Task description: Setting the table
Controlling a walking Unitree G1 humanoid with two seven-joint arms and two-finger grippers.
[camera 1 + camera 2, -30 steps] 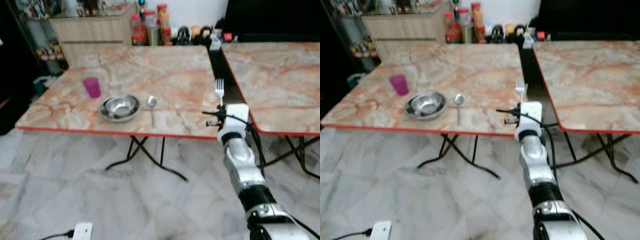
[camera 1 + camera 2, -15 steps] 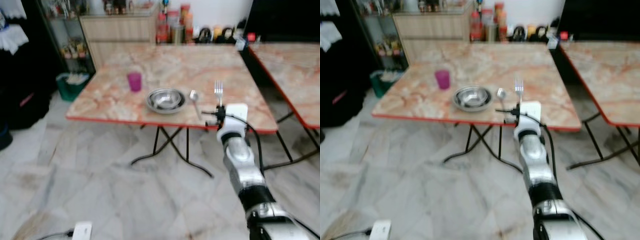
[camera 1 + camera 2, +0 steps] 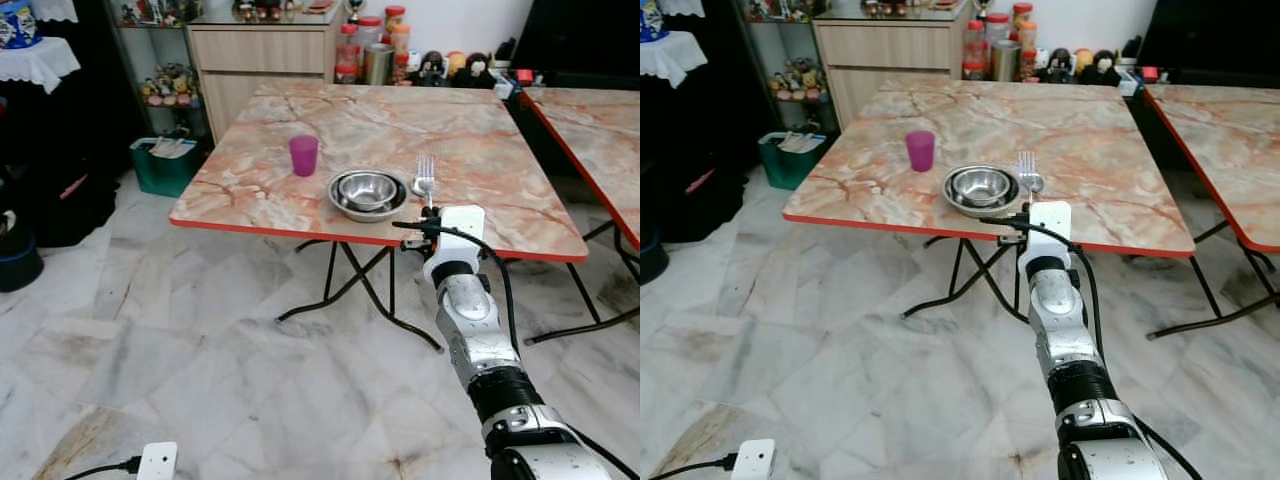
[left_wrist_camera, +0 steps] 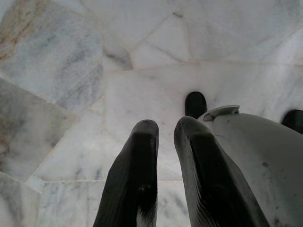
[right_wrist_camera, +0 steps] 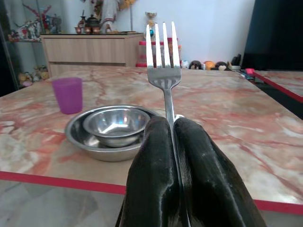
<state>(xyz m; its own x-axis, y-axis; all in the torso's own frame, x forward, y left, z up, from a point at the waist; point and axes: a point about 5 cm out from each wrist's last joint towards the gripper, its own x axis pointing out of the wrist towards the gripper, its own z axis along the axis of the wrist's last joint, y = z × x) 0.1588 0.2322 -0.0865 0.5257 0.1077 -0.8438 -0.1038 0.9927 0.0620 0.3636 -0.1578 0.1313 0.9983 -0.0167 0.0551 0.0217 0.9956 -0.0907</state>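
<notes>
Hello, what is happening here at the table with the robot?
The robot stands in front of a marble-top table, setting it. Its right gripper is shut on a fork, held upright with the tines up, just short of the table's near edge. On the table are a purple cup, a steel bowl and a spoon beside the bowl. The left gripper hangs idle over the floor.
</notes>
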